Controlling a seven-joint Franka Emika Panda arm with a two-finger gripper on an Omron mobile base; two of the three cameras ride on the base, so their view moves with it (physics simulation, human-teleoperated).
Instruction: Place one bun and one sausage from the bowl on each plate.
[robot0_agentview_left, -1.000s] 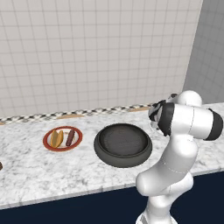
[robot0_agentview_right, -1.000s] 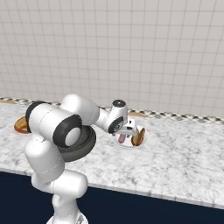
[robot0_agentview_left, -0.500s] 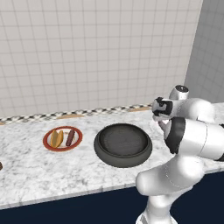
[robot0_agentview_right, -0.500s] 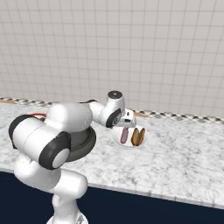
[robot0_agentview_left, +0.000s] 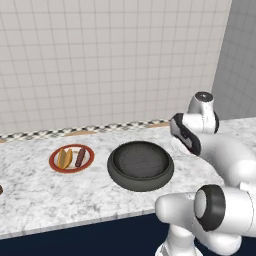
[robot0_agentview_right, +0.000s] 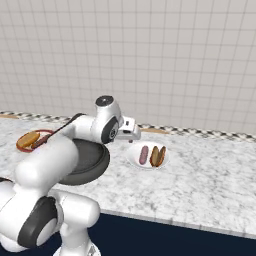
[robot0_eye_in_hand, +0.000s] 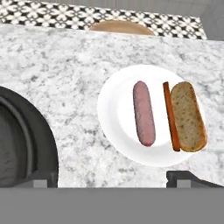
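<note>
My gripper (robot0_eye_in_hand: 111, 180) hangs open above the counter, with nothing between its fingertips (robot0_eye_in_hand: 183, 177). Just ahead lies the white plate (robot0_eye_in_hand: 116, 109), which holds a pinkish sausage (robot0_eye_in_hand: 144, 113) and a tan bun (robot0_eye_in_hand: 188, 116) side by side. The right base view shows the gripper (robot0_agentview_right: 133, 135) just left of and above this plate (robot0_agentview_right: 134, 154), apart from it. The dark bowl (robot0_agentview_left: 116, 175) sits mid-counter and looks empty. The red-rimmed plate (robot0_agentview_left: 54, 162) to its left carries a bun (robot0_agentview_left: 64, 158) and a sausage (robot0_agentview_left: 80, 157).
The bowl's rim (robot0_eye_in_hand: 43, 140) lies close beside the white plate on the marble counter (robot0_agentview_right: 200, 175). A flat tan oval (robot0_eye_in_hand: 120, 27) rests by the patterned strip at the tiled wall. The counter's front edge (robot0_agentview_left: 75, 222) runs near the robot's base.
The hand has lifted up and away from the white plate, leaving the bun on it beside the sausage. The arm's elbow has swung outward and the jaws have opened a little wider.
</note>
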